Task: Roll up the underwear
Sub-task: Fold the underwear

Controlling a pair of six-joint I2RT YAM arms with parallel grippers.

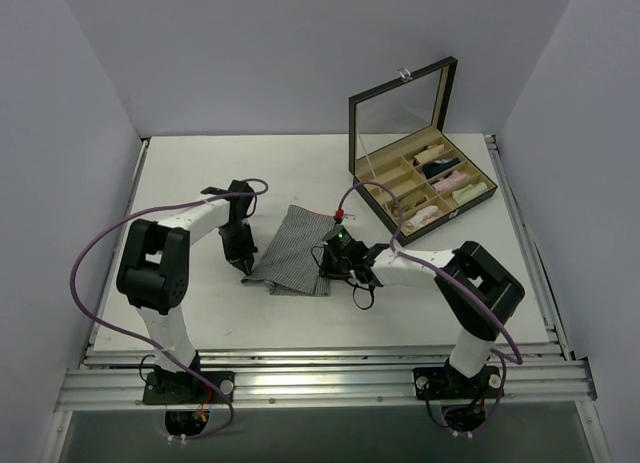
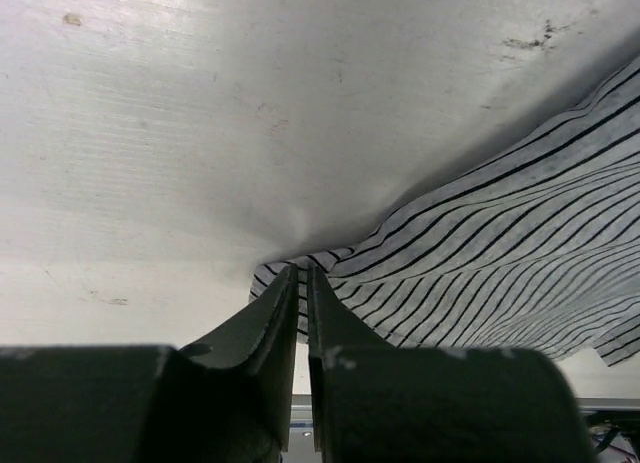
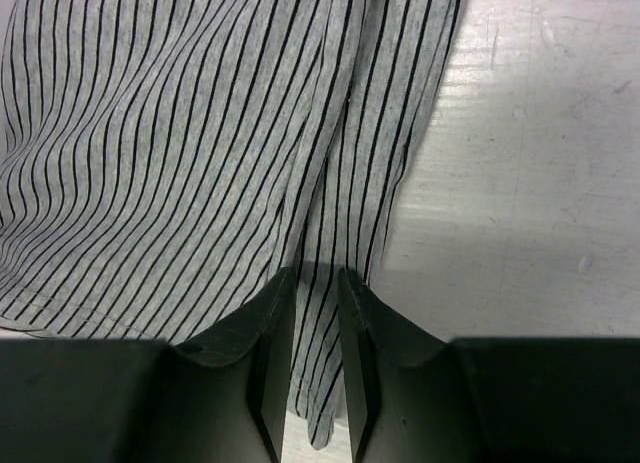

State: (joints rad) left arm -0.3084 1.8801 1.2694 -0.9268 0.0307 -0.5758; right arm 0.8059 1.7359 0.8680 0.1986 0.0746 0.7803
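underwear (image 1: pixel 293 251): light grey cloth with fine black pinstripes. table (image 1: pixel 200 173): white, with faint grey scuffs and small dark specks. left gripper (image 2: pixel 302 273) and right gripper (image 3: pixel 315 278): black fingers. left arm (image 1: pixel 195 221) and right arm (image 1: pixel 415 270): white links, black joints, purple cables (image 1: pixel 73 273). box (image 1: pixel 375 205): black shell, tan dividers. contents: pink roll (image 1: pixel 421 217), pale green roll (image 1: pixel 470 192), dark navy roll (image 1: pixel 437 167). walls (image 1: pixel 300 53): pale lavender-grey.

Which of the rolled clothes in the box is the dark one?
The dark roll, near the back of the box, between a cream roll and a pink one. Most other rolls are pale.
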